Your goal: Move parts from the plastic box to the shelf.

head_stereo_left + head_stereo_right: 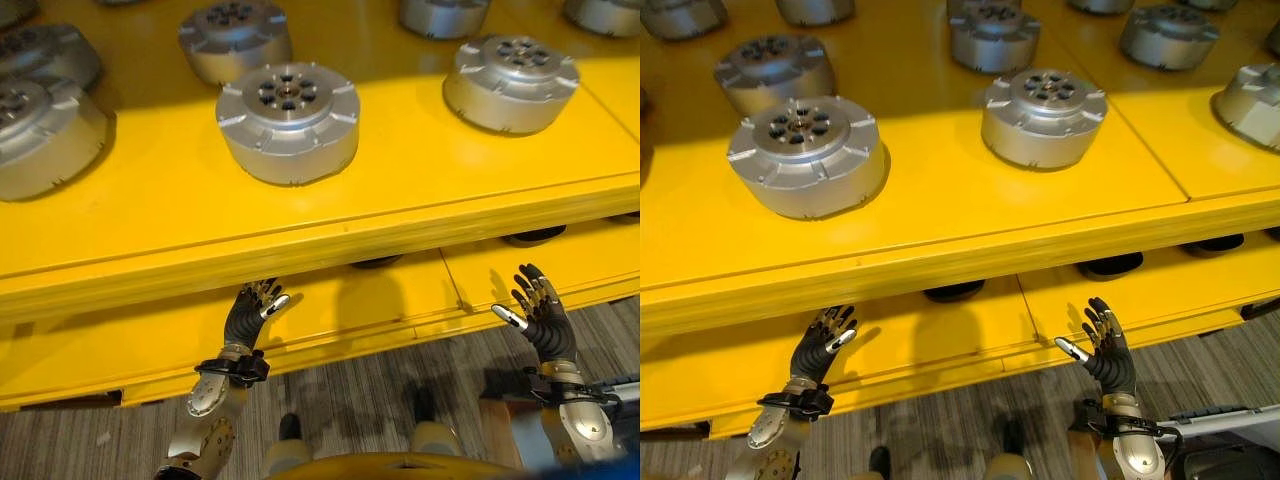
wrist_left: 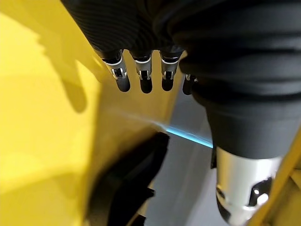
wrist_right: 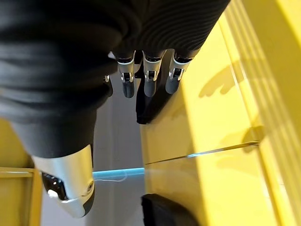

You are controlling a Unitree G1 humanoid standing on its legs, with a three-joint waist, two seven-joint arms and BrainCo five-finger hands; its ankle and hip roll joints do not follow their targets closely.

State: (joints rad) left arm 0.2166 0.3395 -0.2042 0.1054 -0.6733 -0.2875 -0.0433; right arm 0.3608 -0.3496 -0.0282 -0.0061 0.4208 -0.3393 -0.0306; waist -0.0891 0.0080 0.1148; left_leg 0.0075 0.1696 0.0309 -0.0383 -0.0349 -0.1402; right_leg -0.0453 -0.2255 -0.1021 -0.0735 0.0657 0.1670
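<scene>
While parts [image 1: 288, 122] sit on the shelf [image 1: 180, 215], both robot hands hang open.

No readable text, label or number anywhere.

Silver parts [image 1: 288, 120], yellow shelf [image 1: 200, 200]

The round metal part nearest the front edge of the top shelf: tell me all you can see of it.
The round metal part is a squat silver-grey disc, matte like cast metal, with a notched rim. Its raised flat top has a ring of dark holes around a central bore. It sits flat and upright on the yellow shelf, a little back from the front edge, apart from its neighbours. Neither hand touches it.
</scene>
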